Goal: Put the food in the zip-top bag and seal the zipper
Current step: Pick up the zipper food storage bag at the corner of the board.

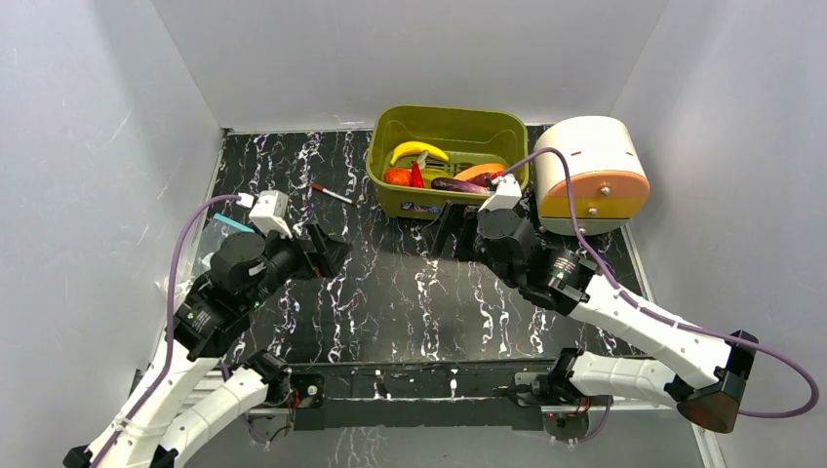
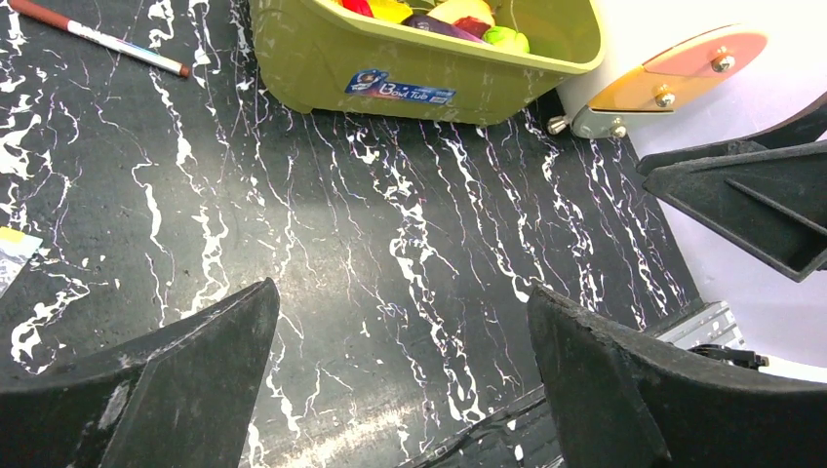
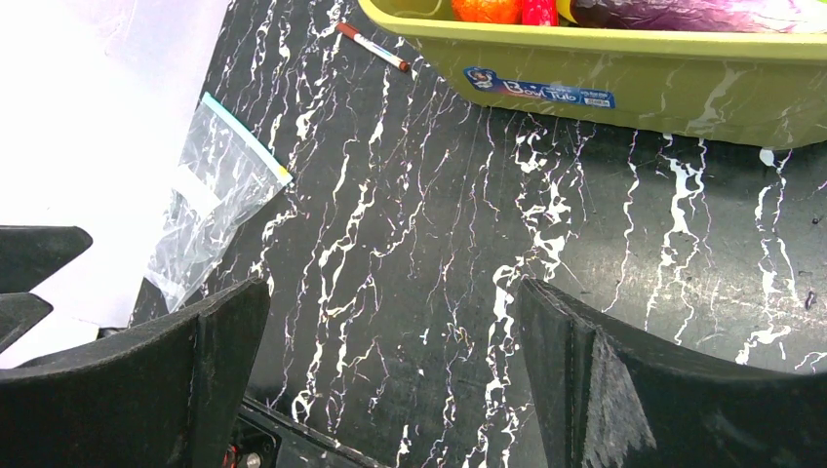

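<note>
Left gripper (image 2: 402,312) and right gripper (image 3: 390,297): jaws wide, holding nothing. Food (image 1: 441,170) sits in green tub (image 1: 386,191); zip-top bag (image 3: 216,200) lies well apart from it.

Food (image 1: 419,152) in tub (image 1: 421,201) at back, stick (image 1: 332,194) left of tub, bag (image 3: 210,200) at far left

Olive-green tub (image 1: 426,202), yellow banana (image 1: 417,151), red chili (image 1: 416,176), purple eggplant (image 1: 458,184), clear bag (image 3: 210,205) with teal zipper (image 3: 244,136), white-veined black table (image 1: 410,292)
</note>
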Robot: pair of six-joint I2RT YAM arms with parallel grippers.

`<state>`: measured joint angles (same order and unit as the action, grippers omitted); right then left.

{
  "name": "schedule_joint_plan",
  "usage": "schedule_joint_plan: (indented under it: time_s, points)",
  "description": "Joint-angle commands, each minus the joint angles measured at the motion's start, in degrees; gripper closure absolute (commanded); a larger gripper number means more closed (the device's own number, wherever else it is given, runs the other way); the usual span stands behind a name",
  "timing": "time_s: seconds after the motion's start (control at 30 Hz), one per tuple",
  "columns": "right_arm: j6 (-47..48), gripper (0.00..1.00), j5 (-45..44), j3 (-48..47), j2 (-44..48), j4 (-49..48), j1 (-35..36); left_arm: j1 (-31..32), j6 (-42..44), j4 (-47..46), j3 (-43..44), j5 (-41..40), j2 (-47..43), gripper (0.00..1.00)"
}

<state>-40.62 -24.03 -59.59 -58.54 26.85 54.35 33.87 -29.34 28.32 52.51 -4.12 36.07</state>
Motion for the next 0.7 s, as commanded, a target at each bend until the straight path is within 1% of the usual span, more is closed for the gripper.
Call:
schedule_joint_plan:
  time_s: [0.0, 0.17, 0.37, 0.53, 0.63, 0.67]
  points:
    - [0.3, 0.02, -0.3, -1.9, 1.2, -3.1, 0.3, -0.3, 0.9, -1.0, 1.2, -1.9, -1.4, 0.02]
    - [0.4, 0.02, 0.0, -1.7, 0.8, -3.2, 0.3, -0.3, 0.7, 0.6, 1.3, -3.9, -0.7, 0.02]
    - [0.7, 0.02, 0.0, -1.4, 1.2, -3.2, 0.2, -0.3, -0.2, 2.5, 1.4, -9.8, 2.0, 0.02]
    - [0.9, 0.02, 0.0, -1.3, 2.3, -3.1, 0.2, -0.3, -5.9, 4.5, 1.5, -20.7, 6.7, 0.02]
    - [1.0, 0.02, 0.1, -0.9, 3.4, -3.3, 0.3, -0.3, -11.8, 7.4, 2.4, -27.6, 10.5, 0.02]
    - [1.0, 0.02, 0.0, -0.5, 3.8, -3.6, 0.3, -0.3, -13.9, 9.2, 3.1, -29.5, 12.0, 0.07]
